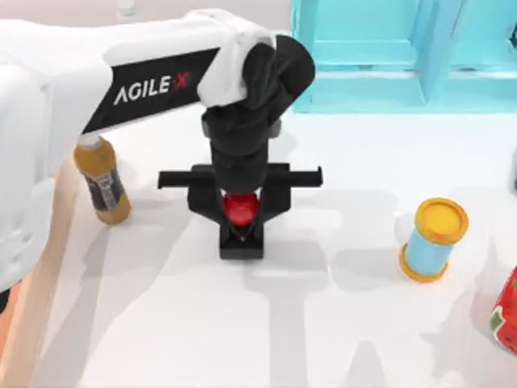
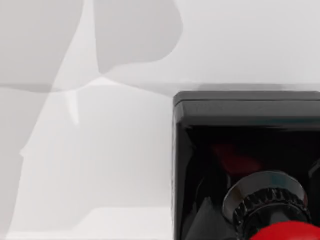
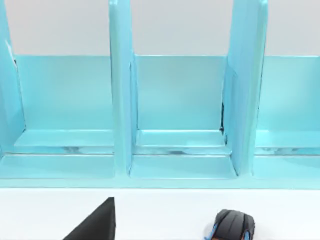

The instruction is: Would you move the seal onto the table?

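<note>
Even, bright light falls on the smooth white tabletop [image 1: 347, 323], with no dim corners. Soft grey overlapping shadows of the white-and-black left arm [image 1: 161, 81] spread toward the tabletop's near edge, suggesting several lamps above. The glossy black square base of the red-knobbed seal [image 2: 235, 150] carries faint red reflections. The light blue plastic shelf unit [image 3: 180, 100] looks evenly lit and crisp.

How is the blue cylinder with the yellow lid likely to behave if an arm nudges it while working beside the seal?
The blue cylinder appears to stand upright on the table, so a nudge would probably slide or tip it. Its smooth round wall looks rigid and may slip from the fingers.
</note>
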Action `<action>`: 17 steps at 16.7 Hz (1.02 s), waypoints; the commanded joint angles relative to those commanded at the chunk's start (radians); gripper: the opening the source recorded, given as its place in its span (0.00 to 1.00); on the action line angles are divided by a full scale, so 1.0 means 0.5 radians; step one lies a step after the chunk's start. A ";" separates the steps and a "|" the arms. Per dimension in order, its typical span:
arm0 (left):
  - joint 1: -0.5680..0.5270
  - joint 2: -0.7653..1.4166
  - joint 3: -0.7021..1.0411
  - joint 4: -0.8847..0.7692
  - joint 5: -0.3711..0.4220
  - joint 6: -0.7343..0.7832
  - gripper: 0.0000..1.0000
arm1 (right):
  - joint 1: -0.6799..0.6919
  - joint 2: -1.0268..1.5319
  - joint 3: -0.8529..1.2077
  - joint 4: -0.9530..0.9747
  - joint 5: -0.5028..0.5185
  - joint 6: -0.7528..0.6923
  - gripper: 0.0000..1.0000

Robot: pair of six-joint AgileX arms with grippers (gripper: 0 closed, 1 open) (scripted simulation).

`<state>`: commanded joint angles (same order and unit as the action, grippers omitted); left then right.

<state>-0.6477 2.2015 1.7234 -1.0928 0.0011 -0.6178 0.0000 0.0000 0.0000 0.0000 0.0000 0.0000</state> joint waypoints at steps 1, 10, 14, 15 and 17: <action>0.000 0.000 0.000 0.000 0.000 0.000 0.00 | 0.000 0.000 0.000 0.000 0.000 0.000 1.00; 0.000 0.000 0.000 0.000 0.000 0.000 0.68 | 0.000 0.000 0.000 0.000 0.000 0.000 1.00; 0.000 0.000 0.000 0.000 0.000 0.000 0.98 | 0.000 0.000 0.000 0.000 0.000 0.000 1.00; 0.000 0.000 0.000 0.000 0.000 0.000 1.00 | 0.000 0.000 0.000 0.000 0.000 0.000 1.00; 0.000 0.000 0.000 0.000 0.000 0.000 1.00 | 0.000 0.000 0.000 0.000 0.000 0.000 1.00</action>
<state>-0.6477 2.2015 1.7234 -1.0928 0.0011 -0.6178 0.0000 0.0000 0.0000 0.0000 0.0000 0.0000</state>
